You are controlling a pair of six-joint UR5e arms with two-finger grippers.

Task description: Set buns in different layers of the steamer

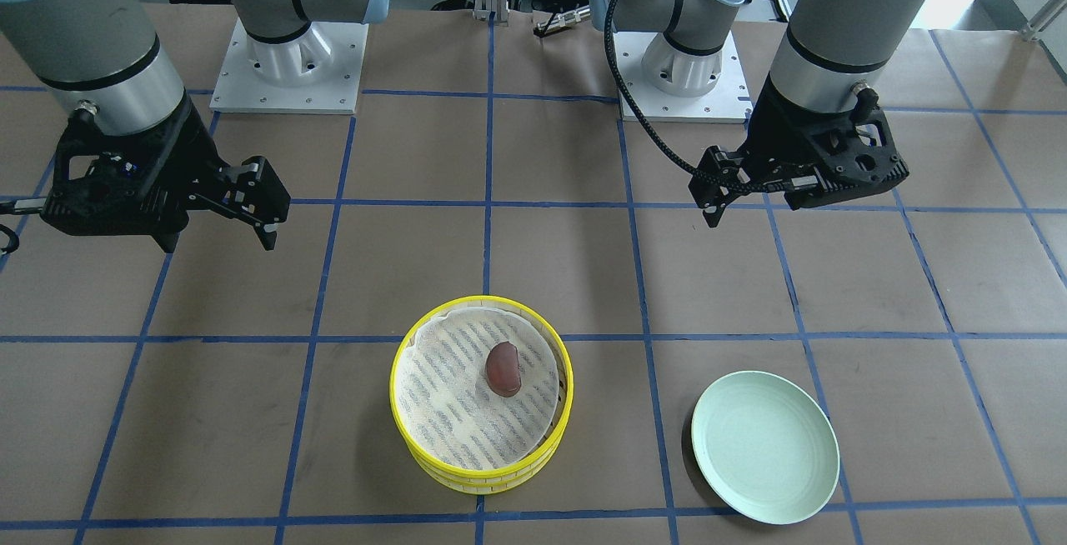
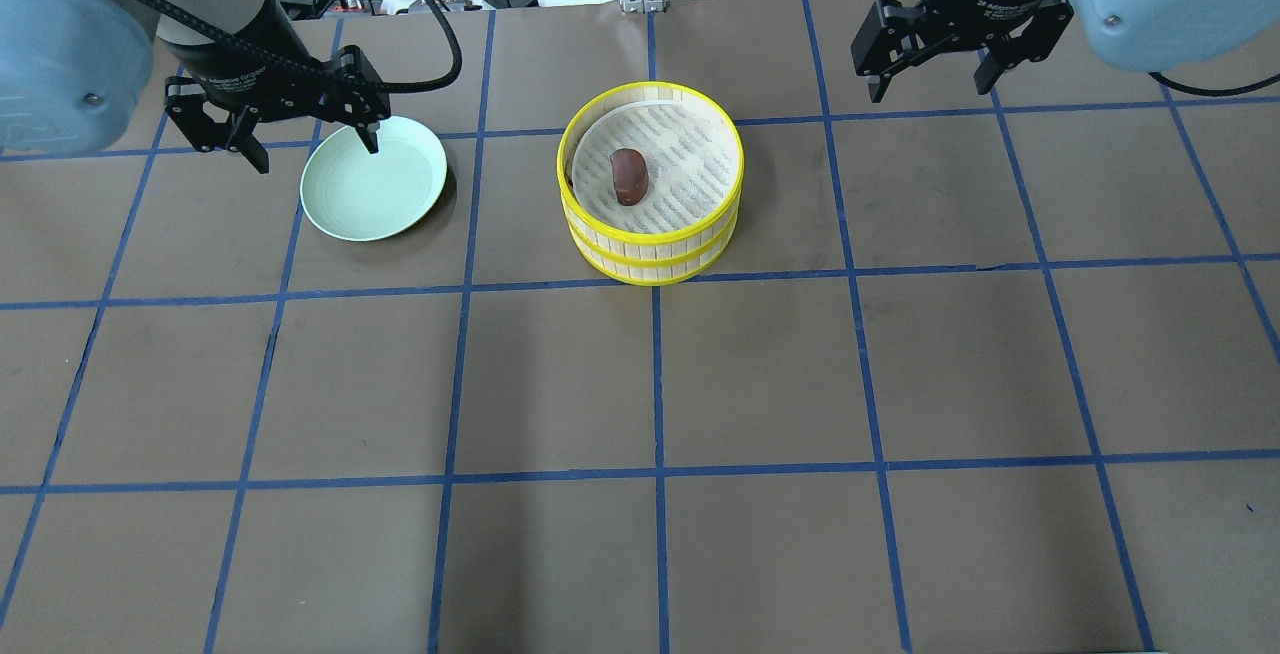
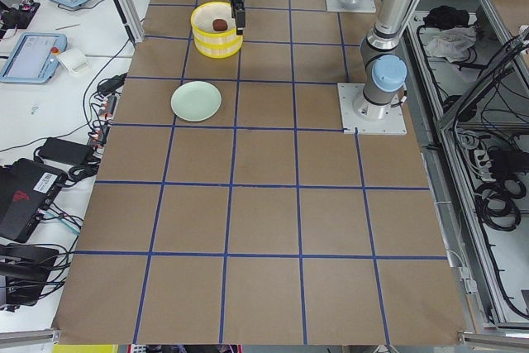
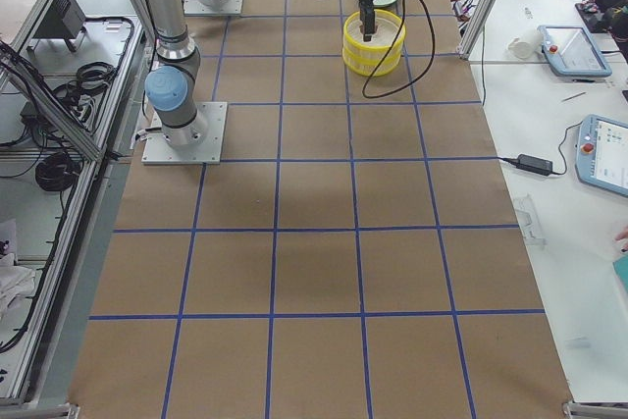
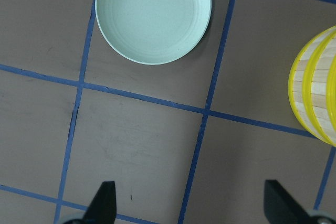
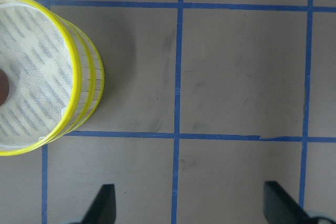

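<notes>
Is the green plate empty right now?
Empty. The green plate is bare in the overhead and left wrist views; the brown bun lies in the top steamer tray.

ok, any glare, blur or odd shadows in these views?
Front-facing: top-right background blown out; steamer casts a soft shadow to view-left. Overhead: top strip overexposed; plate has a faint shadow on its right. Wrist views: table sharp, left gripper and right gripper fingertips dark and slightly soft. Side views: sharp, no glare on the table.
</notes>
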